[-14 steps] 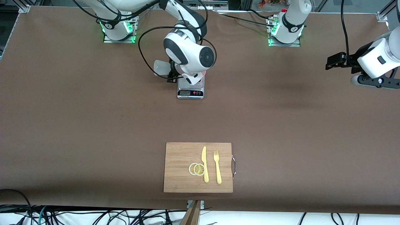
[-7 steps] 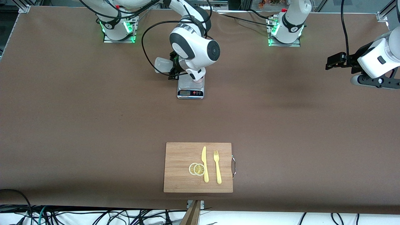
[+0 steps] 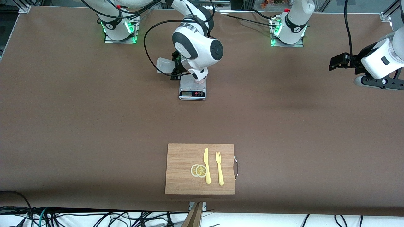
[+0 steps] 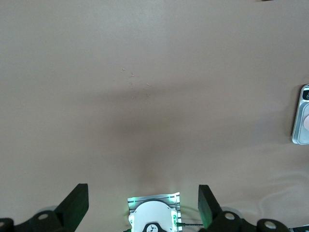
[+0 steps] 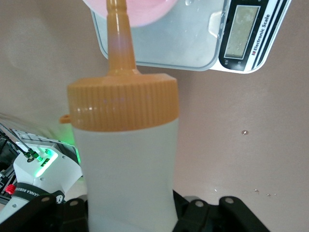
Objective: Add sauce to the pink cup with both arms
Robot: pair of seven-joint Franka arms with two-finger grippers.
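Tilting of the sauce bottle (image 3: 164,65) is seen at the right arm's side of the scale (image 3: 192,89); the bottle is clamped in the right gripper (image 3: 175,67), fingers shut on its body. Long axis lies near horizontal, orange nozzle (image 5: 117,34) aimed toward the pink cup (image 5: 140,10), nozzle tip seen against the cup's rim in the right wrist view. Whether the tip is inside the mouth cannot be told. Cup is set on the scale platform, mostly hidden under the wrist in the front view.

Judged: pour/squeeze step in hand; tip must be kept over the mouth.

Cutting board (image 3: 183,167) w/ knife, fork, lemon slices lies nearer the camera, well apart.

Left gripper (image 4: 142,205) is parked over bare table at the left arm's end, fingers spread wide, holding nothing; arm waits.
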